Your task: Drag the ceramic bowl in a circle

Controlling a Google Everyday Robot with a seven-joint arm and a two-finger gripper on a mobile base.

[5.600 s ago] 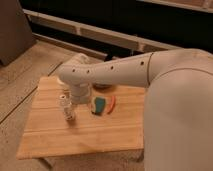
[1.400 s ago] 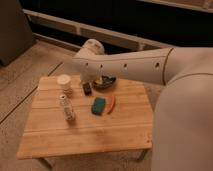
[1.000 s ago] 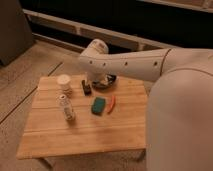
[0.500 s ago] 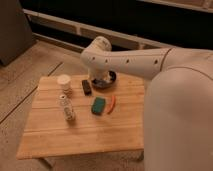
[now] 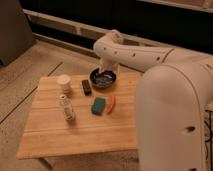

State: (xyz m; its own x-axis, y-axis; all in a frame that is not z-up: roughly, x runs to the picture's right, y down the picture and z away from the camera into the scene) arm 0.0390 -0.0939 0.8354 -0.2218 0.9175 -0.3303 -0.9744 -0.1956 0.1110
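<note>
The ceramic bowl (image 5: 103, 79) is round and dark with a paler bluish inside. It sits at the far edge of the wooden table (image 5: 75, 132), right of the middle. My gripper (image 5: 106, 67) hangs down from the white arm (image 5: 131, 52) and stands over the bowl's far rim, at or just inside it. The arm's end hides the far part of the rim.
A white cup (image 5: 64, 81) stands at the far left. A small dark block (image 5: 87, 87) lies just left of the bowl. A clear bottle (image 5: 66, 107), a green sponge (image 5: 98, 105) and an orange stick (image 5: 111, 103) are mid-table. My white body fills the right side.
The arm has swung to the right and toward the far edge, uncovering the bowl. The gripper now stands at the bowl's far rim. The other things have not moved.
</note>
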